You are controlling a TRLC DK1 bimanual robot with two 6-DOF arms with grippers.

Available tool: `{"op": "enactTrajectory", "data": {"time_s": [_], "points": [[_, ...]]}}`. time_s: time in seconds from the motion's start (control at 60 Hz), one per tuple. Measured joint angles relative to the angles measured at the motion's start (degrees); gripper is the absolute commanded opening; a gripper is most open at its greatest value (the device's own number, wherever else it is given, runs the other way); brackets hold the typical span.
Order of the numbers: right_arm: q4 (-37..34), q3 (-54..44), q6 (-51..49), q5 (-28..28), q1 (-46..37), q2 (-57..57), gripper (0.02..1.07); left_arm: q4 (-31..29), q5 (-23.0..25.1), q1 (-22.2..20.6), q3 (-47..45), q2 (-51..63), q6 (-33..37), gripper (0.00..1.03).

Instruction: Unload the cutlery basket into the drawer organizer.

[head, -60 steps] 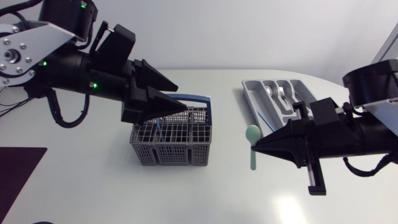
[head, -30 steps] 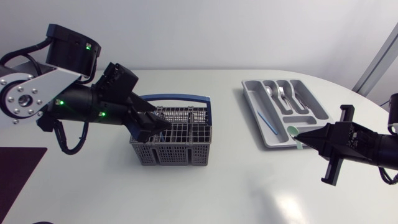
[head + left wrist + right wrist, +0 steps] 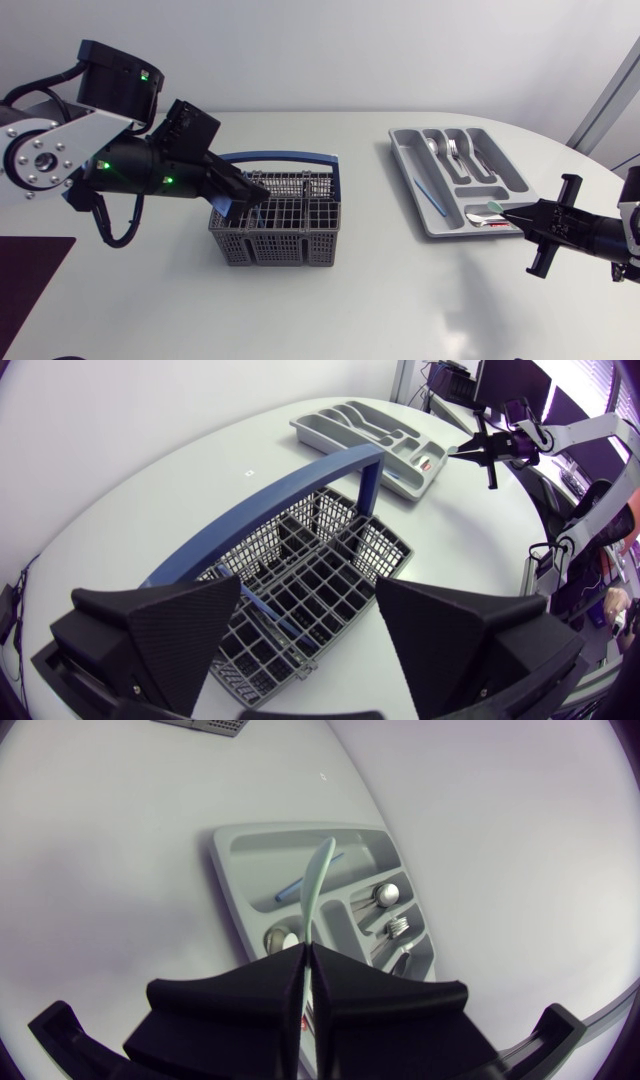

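The grey wire cutlery basket [image 3: 285, 232] with a blue handle [image 3: 290, 157] stands left of centre. My left gripper [image 3: 255, 198] hangs over its left side, open. In the left wrist view its fingers [image 3: 170, 630] spread wide above the basket [image 3: 330, 555], where a thin blue piece [image 3: 272, 615] lies in a cell. The grey drawer organizer [image 3: 410, 165] lies at the right. My right gripper [image 3: 508, 212] is at its near end, shut on a pale green spoon [image 3: 318, 880] that points out over the organizer [image 3: 235, 855].
The organizer holds a blue stick [image 3: 300, 886] in its long slot, plus a metal spoon [image 3: 385, 895] and fork [image 3: 400, 928] in the slots beside it. A dark mat [image 3: 30, 280] lies at the table's left front edge.
My right arm carried the green spoon rightward from the table between basket and organizer to the organizer's near end. My left gripper dropped closer to the basket and opened a little wider.
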Motion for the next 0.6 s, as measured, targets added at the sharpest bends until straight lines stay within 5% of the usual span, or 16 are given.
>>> {"op": "enactTrajectory", "data": {"time_s": [0.6], "points": [[21.3,4.7,-8.8,10.5,-0.6,18.3,0.1,0.0,-3.3,0.1,0.0,0.0,-1.9,0.98]]}}
